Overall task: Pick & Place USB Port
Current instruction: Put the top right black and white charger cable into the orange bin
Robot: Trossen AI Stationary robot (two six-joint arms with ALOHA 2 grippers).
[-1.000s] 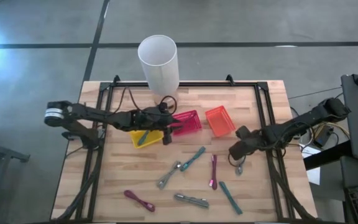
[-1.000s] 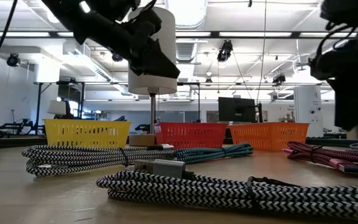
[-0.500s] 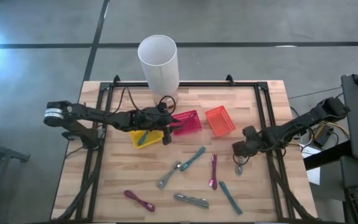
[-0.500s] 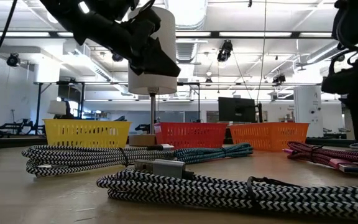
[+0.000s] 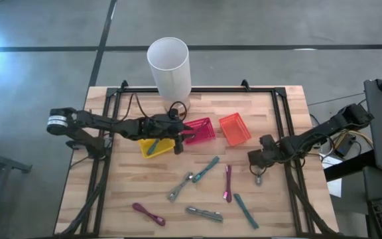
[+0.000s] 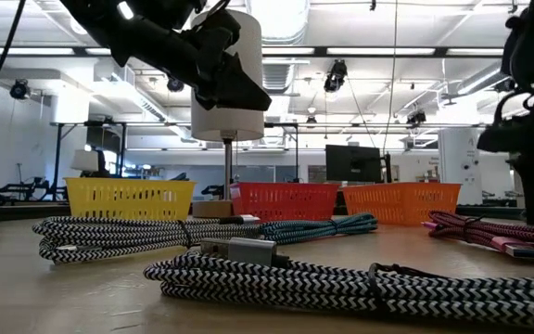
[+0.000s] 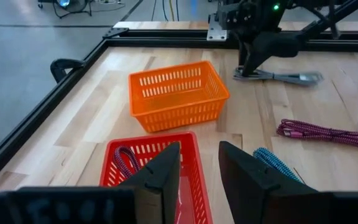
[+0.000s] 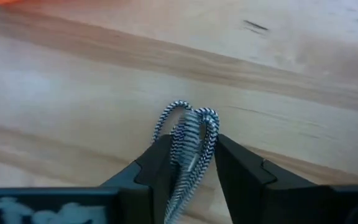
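Note:
My right gripper (image 5: pixel 256 163) is at the table's right side, shut on a black-and-white braided USB cable (image 5: pixel 258 176); its fingers show in the right wrist view (image 8: pixel 191 144). My left gripper (image 5: pixel 178 142) hangs open and empty (image 7: pixel 199 150) over the red basket (image 5: pixel 199 131), between the yellow basket (image 5: pixel 156 147) and the orange basket (image 5: pixel 234 128). The red basket holds a purple cable (image 7: pixel 124 160). The yellow basket holds a teal cable. My right gripper pinches the looped end (image 8: pixel 190 119) of the bundled braided cable between its two fingers. The fingers (image 8: pixel 159 163) come from above, slanting down. The rest of the cable (image 7: pixel 283 76) lies along the table beside the gripper.
Several loose cable bundles lie on the table's near half: teal (image 5: pixel 207 167), grey (image 5: pixel 180 186), magenta (image 5: pixel 228 182), teal (image 5: pixel 245 210), grey (image 5: pixel 203 213), magenta (image 5: pixel 149 214). A tall white cylinder (image 5: pixel 170 65) stands at the far edge. A black frame (image 5: pixel 280 119) borders the table.
My right gripper has shifted a little toward the table's right edge, and the braided cable has slid with it. My left gripper has kept still.

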